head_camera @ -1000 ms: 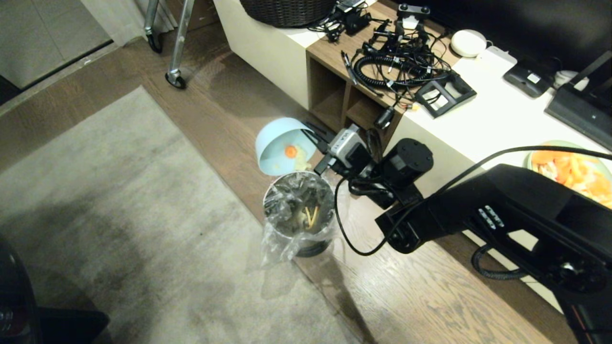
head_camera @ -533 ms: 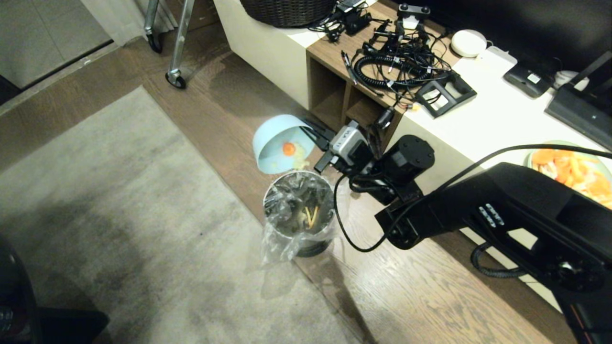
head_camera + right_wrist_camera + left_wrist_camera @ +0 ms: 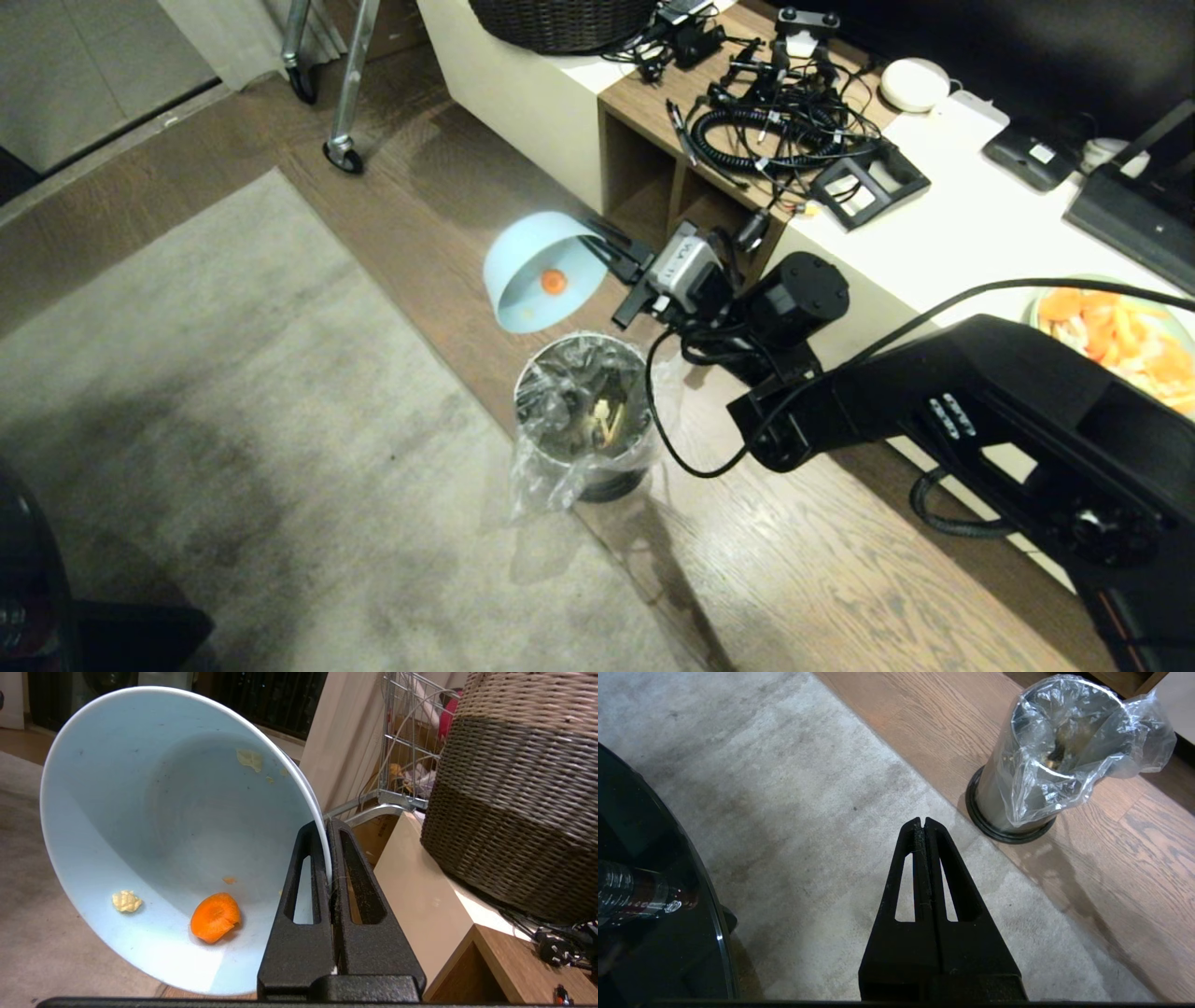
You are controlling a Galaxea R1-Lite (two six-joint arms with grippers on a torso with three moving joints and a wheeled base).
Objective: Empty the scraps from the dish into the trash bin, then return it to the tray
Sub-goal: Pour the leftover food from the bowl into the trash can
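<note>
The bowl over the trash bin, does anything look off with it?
Yes. The dish, tipped on edge in the right tool, holds a stuck orange slice and pale bits. It sits beyond the trash bin, not squarely above it.

Counted in the head view: one pale blue dish (image 3: 537, 271) at centre frame, one steel trash bin (image 3: 583, 415) just below it, one woven basket (image 3: 560, 21) along the top edge, one green plate of orange fruit (image 3: 1111, 341) at the right edge. Inside the dish, seen from the right wrist: one orange slice (image 3: 215, 917), two pale bits (image 3: 126, 900). Two grippers in all: right gripper (image 3: 329, 835), left gripper (image 3: 922, 828).
</note>
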